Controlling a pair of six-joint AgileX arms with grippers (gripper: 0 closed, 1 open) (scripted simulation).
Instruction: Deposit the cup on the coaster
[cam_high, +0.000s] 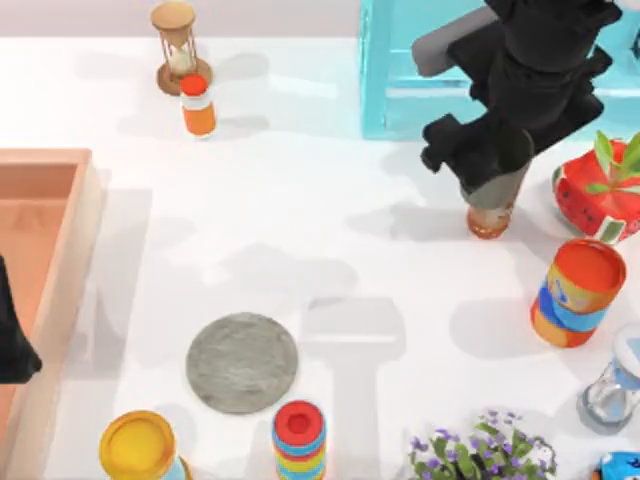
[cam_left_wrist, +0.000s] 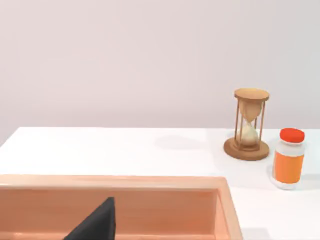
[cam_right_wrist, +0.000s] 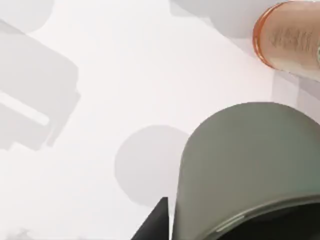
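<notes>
Gripping the small grey-green cup (cam_high: 494, 190) in our right gripper (cam_high: 480, 160) at the top view's upper right, lifted, we have yet to carry it to the flat grey stone-like coaster (cam_high: 242, 362) lower left of centre.

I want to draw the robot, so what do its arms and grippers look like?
Draw the right arm chunky, blocky and matt black, with one grey tube-shaped link near the top. The right gripper is black and boxy too. The left gripper is a black pointed shape.

Cup (cam_right_wrist: 240, 165) close up (grey-tinted wall), above white table (cam_right_wrist: 125, 75); orange-rimmed container (cam_right_wrist: 285, 40) beyond.
</notes>
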